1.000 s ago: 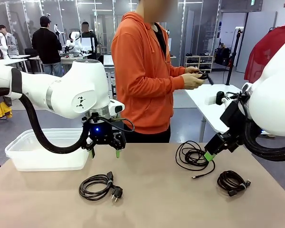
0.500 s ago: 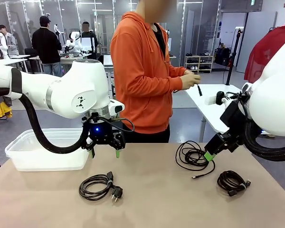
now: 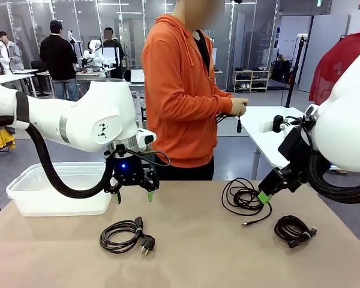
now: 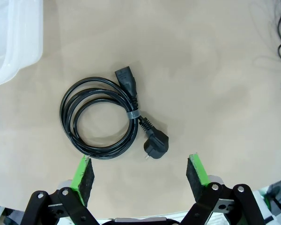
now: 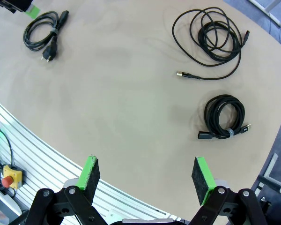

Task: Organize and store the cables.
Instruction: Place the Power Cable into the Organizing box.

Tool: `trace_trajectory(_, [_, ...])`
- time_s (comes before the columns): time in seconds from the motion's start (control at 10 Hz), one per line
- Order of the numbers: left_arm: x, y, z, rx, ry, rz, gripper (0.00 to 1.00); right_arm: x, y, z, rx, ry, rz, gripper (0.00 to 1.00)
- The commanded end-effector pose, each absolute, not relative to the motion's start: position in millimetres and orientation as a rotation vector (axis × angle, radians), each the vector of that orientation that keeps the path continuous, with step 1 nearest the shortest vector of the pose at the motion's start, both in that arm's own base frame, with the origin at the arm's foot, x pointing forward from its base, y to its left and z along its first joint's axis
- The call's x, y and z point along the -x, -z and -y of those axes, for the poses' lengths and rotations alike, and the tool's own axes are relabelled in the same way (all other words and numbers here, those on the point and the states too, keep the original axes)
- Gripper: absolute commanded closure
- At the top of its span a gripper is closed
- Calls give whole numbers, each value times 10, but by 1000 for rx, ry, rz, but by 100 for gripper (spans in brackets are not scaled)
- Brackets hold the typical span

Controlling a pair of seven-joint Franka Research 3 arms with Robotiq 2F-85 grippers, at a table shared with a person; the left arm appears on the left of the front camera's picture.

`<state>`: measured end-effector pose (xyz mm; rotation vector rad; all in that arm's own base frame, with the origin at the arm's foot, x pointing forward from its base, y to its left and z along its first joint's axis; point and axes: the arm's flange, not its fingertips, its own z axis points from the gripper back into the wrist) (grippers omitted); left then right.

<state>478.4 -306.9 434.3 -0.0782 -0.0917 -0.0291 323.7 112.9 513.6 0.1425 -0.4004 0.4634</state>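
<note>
Hovering above the surface (image 3: 198,246), the left tool (image 3: 133,195) (image 4: 140,174) is released: its green-padded fingers are spread wide with nothing between them. Directly below it, toward the near edge and left of the middle, lies a coiled power cord (image 3: 125,234) (image 4: 129,105) (image 5: 50,47), bound by one band, with its round plug resting just outside the ring. The wrist view shows the cord between the two fingers' lines and apart from both.

A clear bin (image 3: 24,192) (image 4: 14,42) stands at the left edge of the surface.

The right tool (image 3: 265,197) (image 5: 146,173) is likewise released and grips nothing. It hangs near the right edge, just beside a loose coil (image 3: 243,197) (image 5: 220,42) whose free end trails toward the near edge. A bound coil (image 3: 288,228) (image 5: 210,115) lies closer to the near right corner, apart from the loose one.

At the far edge a person in an orange top holds a thin black cable (image 3: 238,124) in both hands (image 3: 237,108).
</note>
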Motion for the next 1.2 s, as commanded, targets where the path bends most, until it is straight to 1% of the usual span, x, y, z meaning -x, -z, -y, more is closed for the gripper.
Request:
trace_trajectory(0.0, [-4890,-4162,3117,80,-35,62,0,-3232,-5132,-1115,-137,-454,395,0])
trace_trajectory(0.2, [-4913,-3961,3236,62,-80,53,0,-3232,-5132,-1115,-137,-454,395,0])
trace_trajectory(0.3, [-4937,-3870,3233,70,-68,75,0,-3232,-5132,-1115,-137,-454,395,0])
trace_trajectory(0.5, [-5024,-3681,3248,56,-20,71,0,-3232,-5132,-1115,-137,-454,395,0])
trace_trajectory(1.1, [-5037,-3411,3294,47,12,-17,0,-3232,-5132,-1115,-137,-454,395,0])
